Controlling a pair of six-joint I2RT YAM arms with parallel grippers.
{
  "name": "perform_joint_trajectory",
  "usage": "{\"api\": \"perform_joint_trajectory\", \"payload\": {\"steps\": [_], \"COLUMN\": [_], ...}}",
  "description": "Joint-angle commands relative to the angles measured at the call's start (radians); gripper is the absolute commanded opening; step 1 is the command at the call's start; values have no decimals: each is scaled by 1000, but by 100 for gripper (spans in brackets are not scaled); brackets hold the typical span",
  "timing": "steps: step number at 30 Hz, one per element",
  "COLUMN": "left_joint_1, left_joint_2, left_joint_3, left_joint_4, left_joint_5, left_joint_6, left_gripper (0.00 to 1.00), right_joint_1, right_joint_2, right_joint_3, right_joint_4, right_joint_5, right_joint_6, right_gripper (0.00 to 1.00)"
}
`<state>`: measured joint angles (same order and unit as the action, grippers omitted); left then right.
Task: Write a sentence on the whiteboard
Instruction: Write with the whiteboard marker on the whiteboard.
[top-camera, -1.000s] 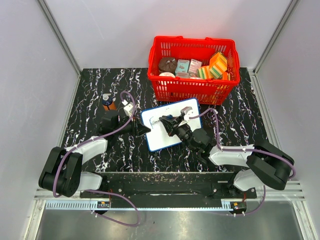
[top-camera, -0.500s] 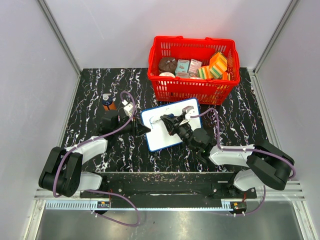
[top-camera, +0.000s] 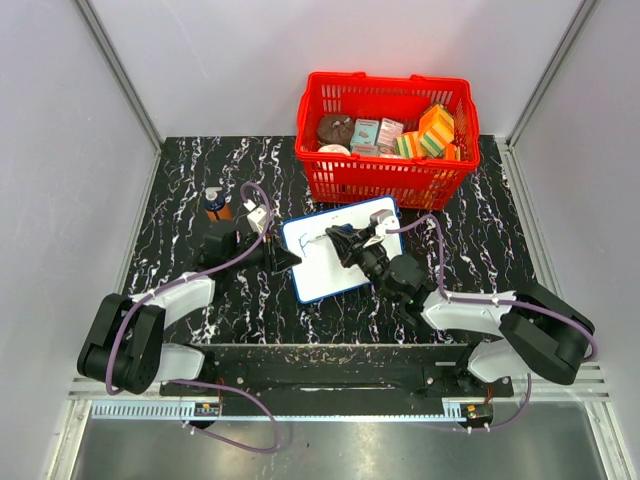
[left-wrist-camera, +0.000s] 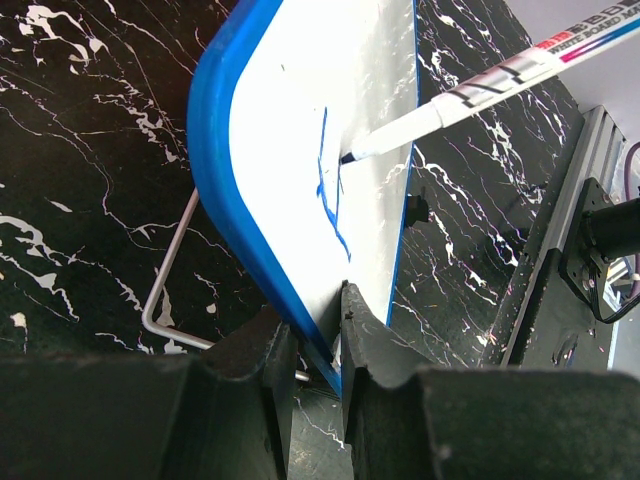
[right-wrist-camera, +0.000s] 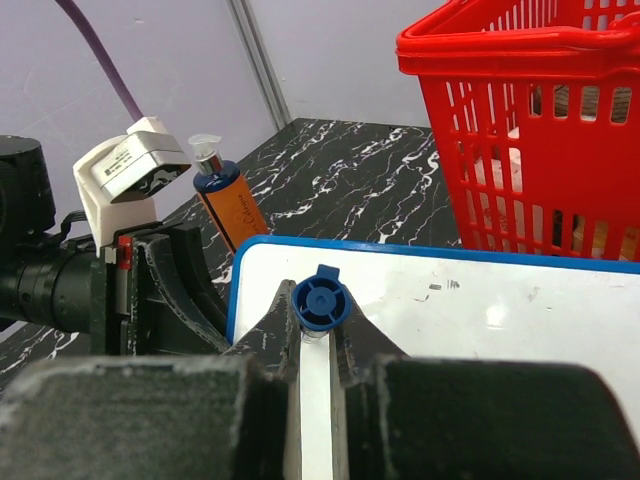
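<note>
The whiteboard (top-camera: 345, 258), white with a blue frame, lies in the middle of the black marble table; it also shows in the left wrist view (left-wrist-camera: 330, 110) and the right wrist view (right-wrist-camera: 480, 310). My left gripper (left-wrist-camera: 312, 345) is shut on its left edge (top-camera: 290, 259). My right gripper (right-wrist-camera: 322, 330) is shut on a whiteboard marker (right-wrist-camera: 320, 303) with a blue end cap. The marker (left-wrist-camera: 480, 90) has its tip on the board beside the first blue strokes of the sentence (left-wrist-camera: 328, 190), which form one letter near the board's left end (top-camera: 306, 243).
A red basket (top-camera: 385, 140) full of boxes and sponges stands behind the board. An orange pump bottle (top-camera: 215, 203) stands at the left, near my left arm; it also shows in the right wrist view (right-wrist-camera: 225, 200). A wire stand (left-wrist-camera: 170, 300) lies under the board's edge.
My right gripper has moved the marker right and away across the board, leaving blue strokes visible near the board's left end. The left gripper has kept its hold.
</note>
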<state>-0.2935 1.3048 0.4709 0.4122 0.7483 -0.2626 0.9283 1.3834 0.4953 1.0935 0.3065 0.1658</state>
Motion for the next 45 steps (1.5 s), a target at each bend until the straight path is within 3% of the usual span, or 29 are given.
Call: {"api": "perform_joint_trajectory", "payload": {"steps": [1, 12, 45], "left_joint_1": [5, 5, 5], "left_joint_2": [16, 16, 22], "left_joint_3": [15, 17, 18], "left_joint_4": [5, 5, 4], "left_joint_5": [-90, -89, -87], "left_joint_6": [137, 135, 135], "left_gripper": [0, 0, 0], "right_joint_1": [-11, -9, -13], "right_joint_2": [-61, -172, -17], "right_joint_3": [-14, -43, -9], "right_joint_4": [14, -75, -6], "right_joint_5": [-30, -18, -3], "right_joint_6": [-2, 14, 37], "right_gripper": [0, 0, 0]}}
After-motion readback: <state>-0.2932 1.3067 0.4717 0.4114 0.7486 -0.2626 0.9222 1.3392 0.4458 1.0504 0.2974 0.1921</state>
